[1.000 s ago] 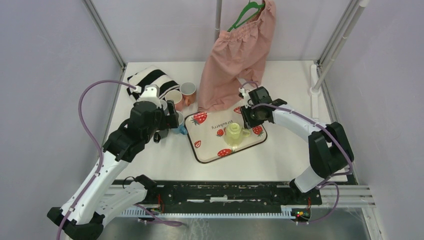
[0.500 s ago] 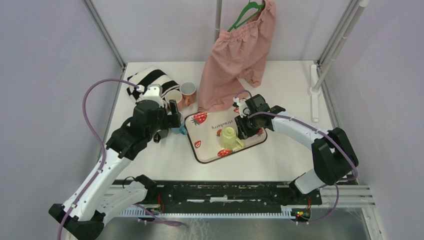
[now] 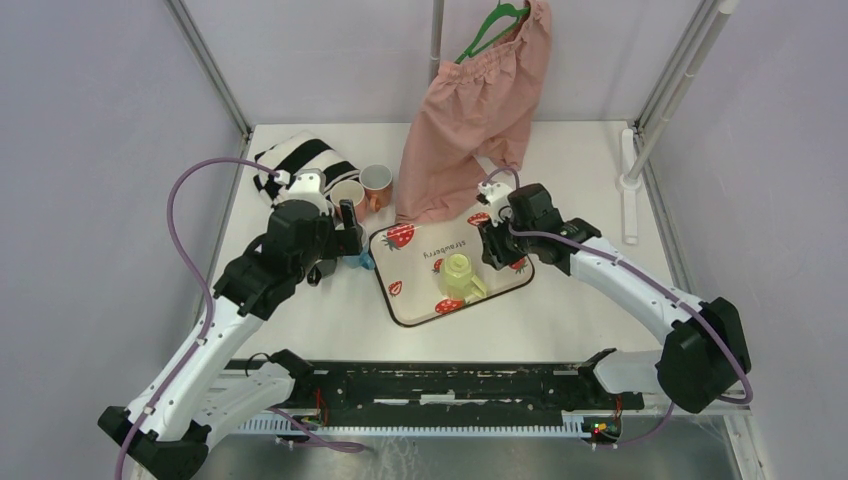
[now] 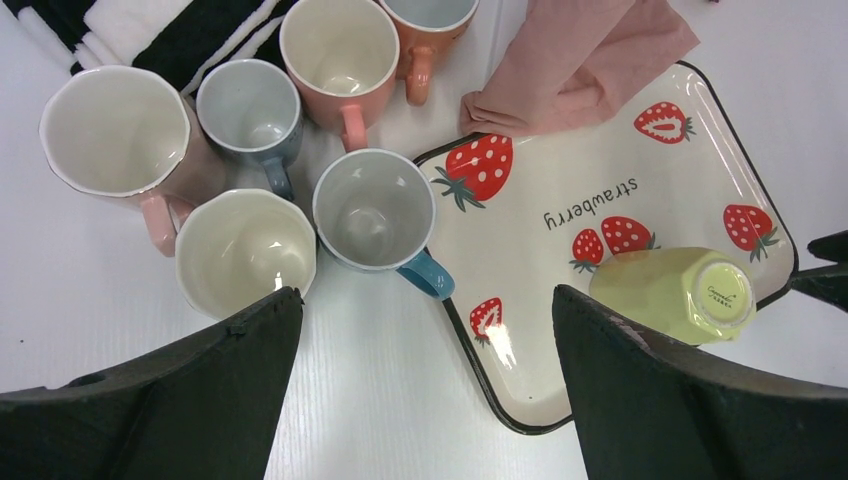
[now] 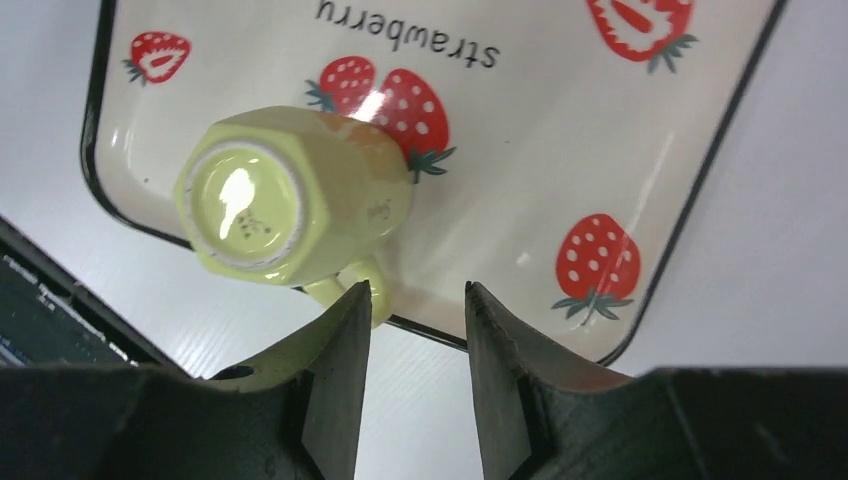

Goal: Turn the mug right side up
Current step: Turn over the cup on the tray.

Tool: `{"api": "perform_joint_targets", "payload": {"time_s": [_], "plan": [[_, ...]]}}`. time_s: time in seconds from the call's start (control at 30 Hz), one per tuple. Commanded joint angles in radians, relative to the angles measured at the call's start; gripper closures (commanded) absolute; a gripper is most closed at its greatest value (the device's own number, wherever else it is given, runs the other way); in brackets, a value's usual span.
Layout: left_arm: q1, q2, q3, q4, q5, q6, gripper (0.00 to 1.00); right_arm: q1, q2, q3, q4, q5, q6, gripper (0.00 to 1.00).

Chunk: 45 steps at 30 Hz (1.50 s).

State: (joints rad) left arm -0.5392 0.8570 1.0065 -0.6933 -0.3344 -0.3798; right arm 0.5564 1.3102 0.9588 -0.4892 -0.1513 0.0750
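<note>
The mug is yellow-green, the tray cream with red strawberries, the cloth black-and-white striped.

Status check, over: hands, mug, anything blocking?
Left hand open over cup cluster. Right hand open beside yellow mug, at its handle. Mug base-up on strawberry tray. Pink cloth on tray's far corner, clear of mug.

Pale yellow mug sits upside down on the strawberry tray.
</note>
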Motion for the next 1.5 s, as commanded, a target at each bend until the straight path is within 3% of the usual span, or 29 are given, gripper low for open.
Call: {"api": "perform_joint_targets", "payload": {"time_s": [0.0, 0.47, 0.8, 1.1, 1.47], "plan": [[-0.001, -0.009, -0.01, 0.051, -0.001, -0.029, 0.0, 0.032, -0.001, -0.028, 0.008, -0.149, -0.104, 0.54], [-0.001, -0.021, -0.011, 0.048, -0.003, -0.022, 0.0, 0.142, 0.116, -0.033, 0.041, -0.066, -0.15, 0.5], [-0.001, -0.032, -0.005, 0.037, -0.011, -0.021, 0.0, 0.168, 0.175, -0.027, 0.087, -0.009, -0.144, 0.55], [-0.002, -0.029, -0.003, 0.034, -0.011, -0.02, 0.0, 0.172, 0.192, -0.016, 0.098, 0.01, -0.133, 0.71], [-0.001, -0.043, -0.02, 0.04, 0.001, -0.025, 0.0, 0.172, 0.104, -0.035, 0.149, 0.08, -0.136, 1.0]]}}
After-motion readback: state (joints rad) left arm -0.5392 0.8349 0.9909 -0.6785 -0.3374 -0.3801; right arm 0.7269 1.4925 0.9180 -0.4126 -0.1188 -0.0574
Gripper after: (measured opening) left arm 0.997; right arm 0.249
